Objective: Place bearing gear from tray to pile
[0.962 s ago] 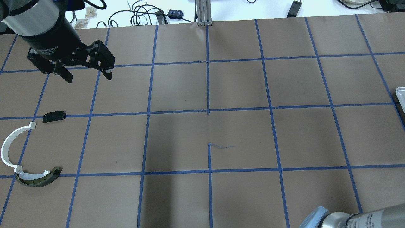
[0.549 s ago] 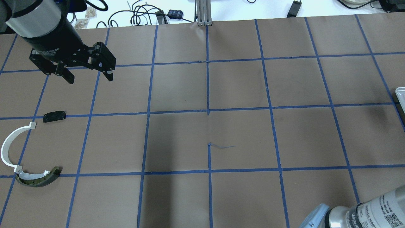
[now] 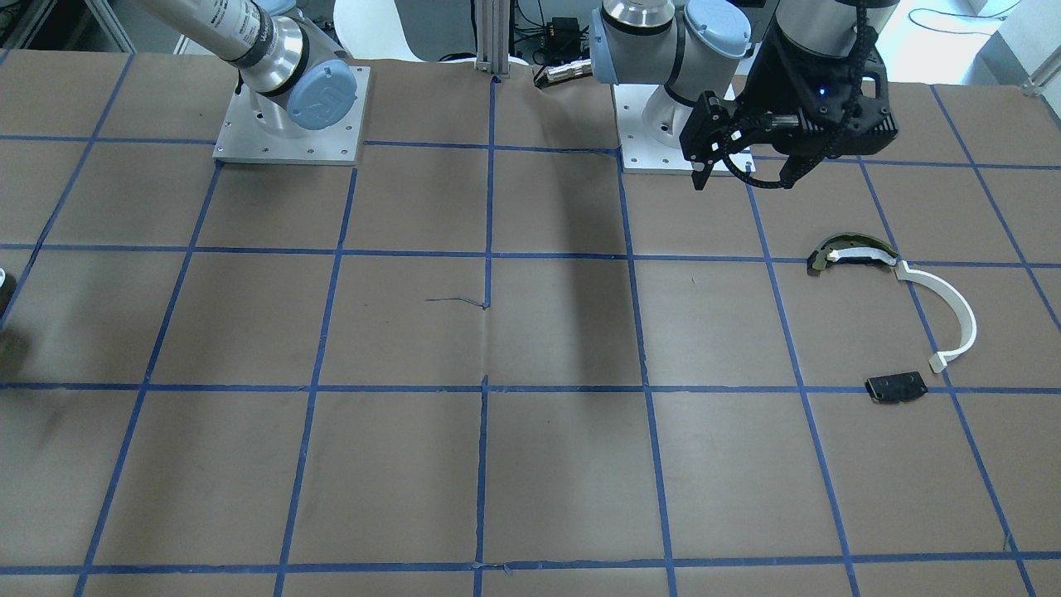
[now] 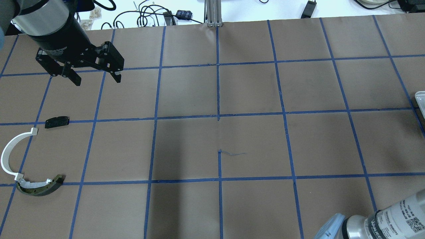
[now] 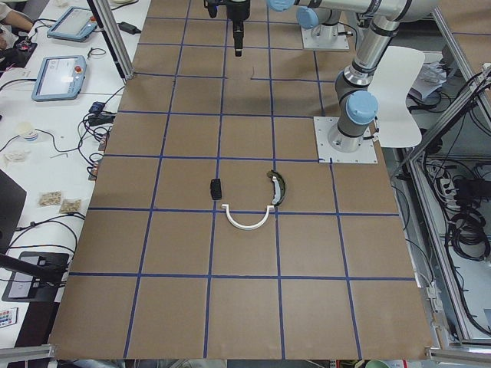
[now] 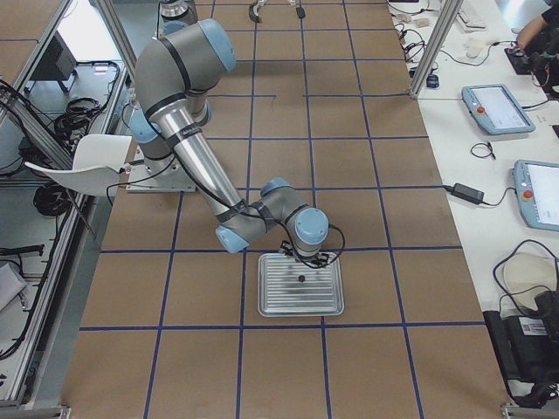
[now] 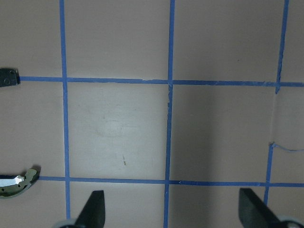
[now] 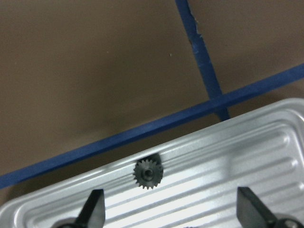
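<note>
Sliding further into the overhead view's near right corner since half a second ago, the right arm (image 4: 391, 219) holds the right gripper (image 8: 171, 216) above the tray (image 8: 266, 116), fingers wide apart and gripping nothing. The bearing gear (image 8: 147, 173) lies flat just inside the tray's rim, untouched. Well across the table (image 4: 252, 142), near its left edge, sits the pile (image 4: 20, 177): crescent piece (image 4: 40, 192), white strip (image 4: 6, 154), black plate (image 4: 57, 121). Farther back the left gripper (image 4: 98, 81) hovers, jaws spread, empty
</note>
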Controlling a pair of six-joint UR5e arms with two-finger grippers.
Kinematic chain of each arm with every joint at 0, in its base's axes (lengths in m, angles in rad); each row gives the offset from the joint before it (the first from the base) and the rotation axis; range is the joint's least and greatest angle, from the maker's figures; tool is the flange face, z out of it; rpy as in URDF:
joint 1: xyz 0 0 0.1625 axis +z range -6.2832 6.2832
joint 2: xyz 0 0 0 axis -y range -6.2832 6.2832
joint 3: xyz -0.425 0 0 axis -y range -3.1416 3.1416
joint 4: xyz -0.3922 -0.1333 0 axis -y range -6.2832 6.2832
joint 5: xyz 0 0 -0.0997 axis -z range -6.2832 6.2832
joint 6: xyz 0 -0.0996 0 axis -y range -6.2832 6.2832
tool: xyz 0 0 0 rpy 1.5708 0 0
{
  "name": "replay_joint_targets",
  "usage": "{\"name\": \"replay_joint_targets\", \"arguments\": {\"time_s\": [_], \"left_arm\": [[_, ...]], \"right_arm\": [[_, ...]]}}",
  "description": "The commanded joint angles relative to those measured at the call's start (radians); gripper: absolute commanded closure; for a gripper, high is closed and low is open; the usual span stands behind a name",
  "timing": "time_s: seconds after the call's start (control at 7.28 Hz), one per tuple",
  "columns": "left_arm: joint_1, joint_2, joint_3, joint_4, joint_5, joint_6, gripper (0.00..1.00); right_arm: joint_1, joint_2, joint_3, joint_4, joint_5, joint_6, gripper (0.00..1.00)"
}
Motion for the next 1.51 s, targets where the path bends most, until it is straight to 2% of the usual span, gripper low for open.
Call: {"name": "replay_joint_targets", "arguments": {"time_s": [0.0, 0.14, 0.55, 0.69, 0.82, 0.96, 1.24, 1.37], "left_arm": [[0.000, -0.040, 0.067, -0.038, -0.002, -0.011, 0.00], [-0.001, -0.054, 0.078, -0.042, -0.002, -0.011, 0.00], [-0.022, -0.032, 0.062, -0.032, 0.005, 0.009, 0.00], [-0.024, -0.028, 0.057, -0.029, -0.001, 0.005, 0.00], [-0.027, -0.027, 0.040, -0.028, 0.005, 0.011, 0.00], [-0.029, -0.021, 0.030, -0.028, 0.004, 0.008, 0.00], [-0.029, -0.015, 0.026, -0.028, -0.001, 0.004, 0.00], [-0.029, -0.015, 0.026, -0.026, 0.002, 0.001, 0.00]], "right_arm": [[0.001, 0.003, 0.001, 0.009, 0.000, -0.004, 0.15], [0.001, 0.003, 0.001, 0.015, -0.002, -0.002, 0.22], [0.001, 0.016, 0.002, 0.015, -0.003, -0.002, 0.22], [0.001, 0.016, 0.002, 0.016, -0.005, -0.002, 0.30], [0.001, 0.016, 0.002, 0.018, -0.006, -0.002, 0.49], [0.001, 0.016, 0.002, 0.021, -0.012, -0.002, 0.73], [0.001, 0.015, 0.002, 0.022, -0.029, -0.006, 1.00], [0.001, 0.010, 0.002, 0.025, -0.049, -0.006, 1.00]]}}
